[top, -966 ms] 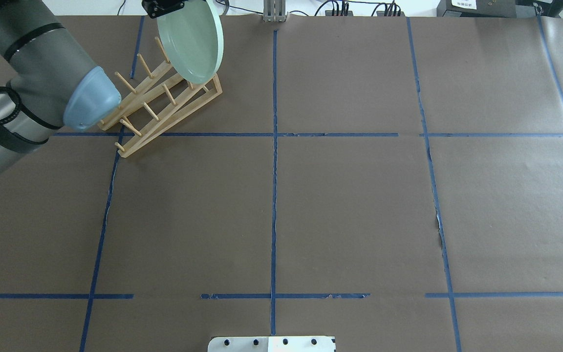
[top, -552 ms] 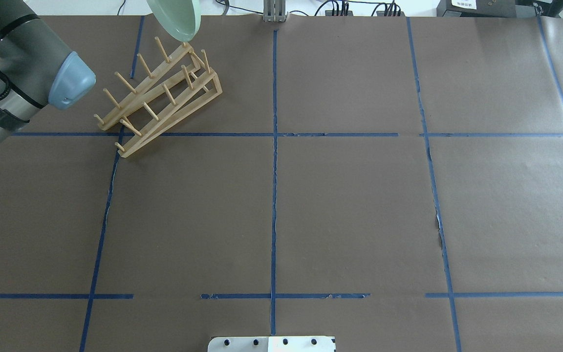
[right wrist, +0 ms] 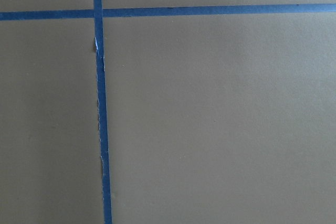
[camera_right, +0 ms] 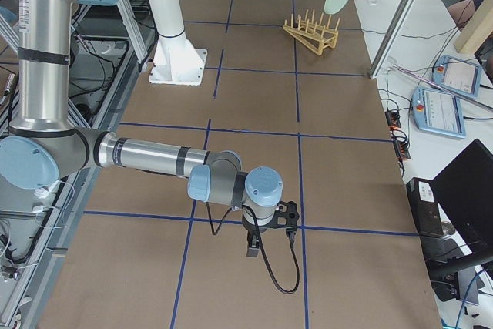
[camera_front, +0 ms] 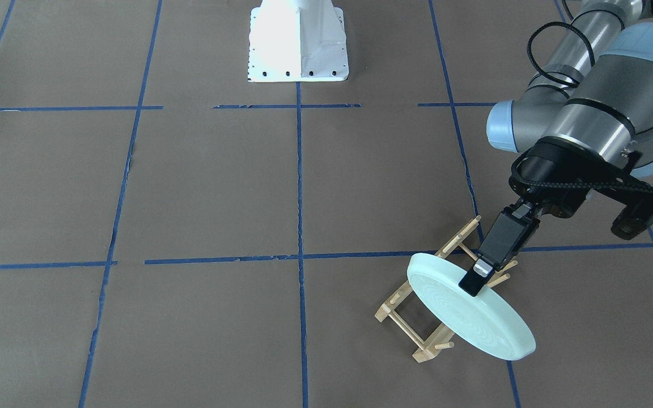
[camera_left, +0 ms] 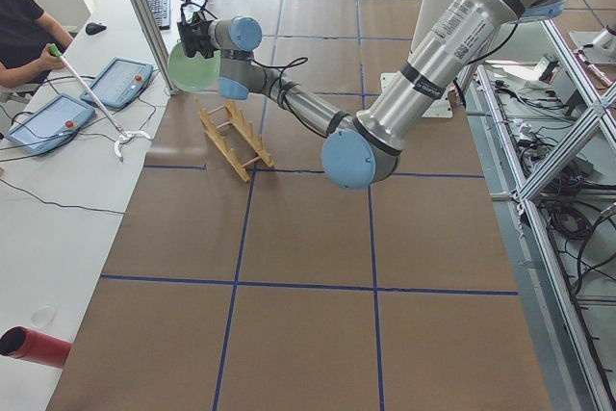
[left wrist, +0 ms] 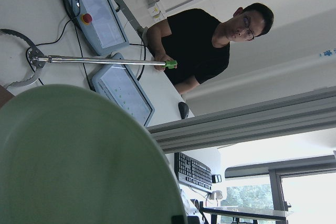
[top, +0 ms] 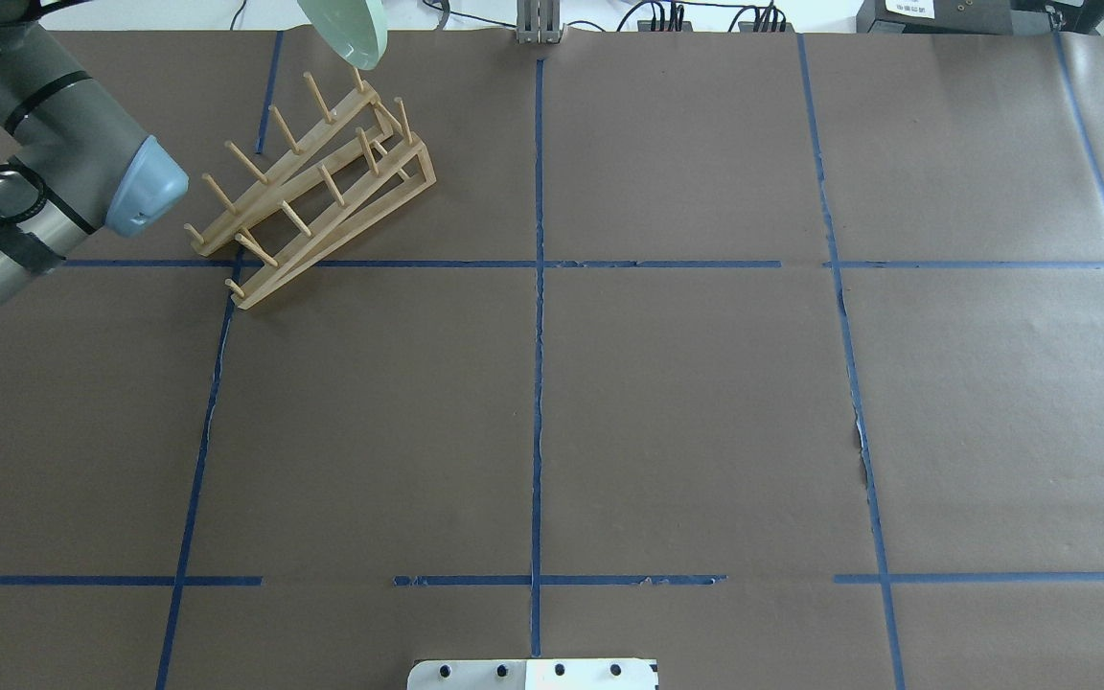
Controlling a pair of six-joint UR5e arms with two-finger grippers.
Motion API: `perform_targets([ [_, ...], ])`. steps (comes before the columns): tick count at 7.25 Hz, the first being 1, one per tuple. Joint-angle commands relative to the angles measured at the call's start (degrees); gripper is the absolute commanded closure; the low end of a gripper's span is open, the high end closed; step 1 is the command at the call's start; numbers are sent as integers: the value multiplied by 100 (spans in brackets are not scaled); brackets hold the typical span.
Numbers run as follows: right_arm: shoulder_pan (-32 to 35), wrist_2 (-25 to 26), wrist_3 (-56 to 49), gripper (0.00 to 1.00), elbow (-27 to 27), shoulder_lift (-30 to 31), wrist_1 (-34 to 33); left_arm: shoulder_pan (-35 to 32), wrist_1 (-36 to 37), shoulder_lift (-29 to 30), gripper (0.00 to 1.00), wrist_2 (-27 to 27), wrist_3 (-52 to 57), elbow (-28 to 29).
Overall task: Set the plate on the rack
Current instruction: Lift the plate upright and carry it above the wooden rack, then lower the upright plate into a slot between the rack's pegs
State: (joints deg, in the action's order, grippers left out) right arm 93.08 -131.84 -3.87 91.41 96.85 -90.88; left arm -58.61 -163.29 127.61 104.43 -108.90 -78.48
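My left gripper (camera_front: 474,281) is shut on the rim of the pale mint-green plate (camera_front: 468,317). It holds the plate tilted in the air over the end of the light-wood rack (camera_front: 403,309) nearest the operators. In the overhead view only the plate's lower edge (top: 349,36) shows at the top border, beyond the rack (top: 312,192). The left wrist view shows the plate (left wrist: 79,156) filling the lower left. The exterior left view shows the plate (camera_left: 191,66) well above the rack (camera_left: 234,137). My right gripper (camera_right: 253,250) hangs low over bare paper far from the rack; I cannot tell if it is open.
The white robot base (camera_front: 297,42) stands at the table's near edge. An operator (camera_left: 24,36) sits past the far edge with two tablets (camera_left: 115,84) and a long stick. An aluminium post (top: 538,24) stands at the far edge. Blue tape lines cross the brown paper.
The plate has shifted off the rack's far end and moved toward the table's far edge, mostly leaving the overhead view. The left arm's elbow has swung back to the left. The rack has not moved.
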Motion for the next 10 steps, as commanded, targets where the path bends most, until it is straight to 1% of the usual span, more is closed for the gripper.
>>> perform_targets([
  [1,0,0,0,0,0,0,0,296,-282,-157,100,-194,10,78],
  [4,0,0,0,0,0,0,0,306,-274,-166,100,-195,36,113],
  [5,0,0,0,0,0,0,0,315,-274,-157,100,-195,53,244],
  [9,0,0,0,0,0,0,0,438,-274,-149,100,-195,97,456],
  [10,0,0,0,0,0,0,0,438,-283,-140,100,-195,324,508],
])
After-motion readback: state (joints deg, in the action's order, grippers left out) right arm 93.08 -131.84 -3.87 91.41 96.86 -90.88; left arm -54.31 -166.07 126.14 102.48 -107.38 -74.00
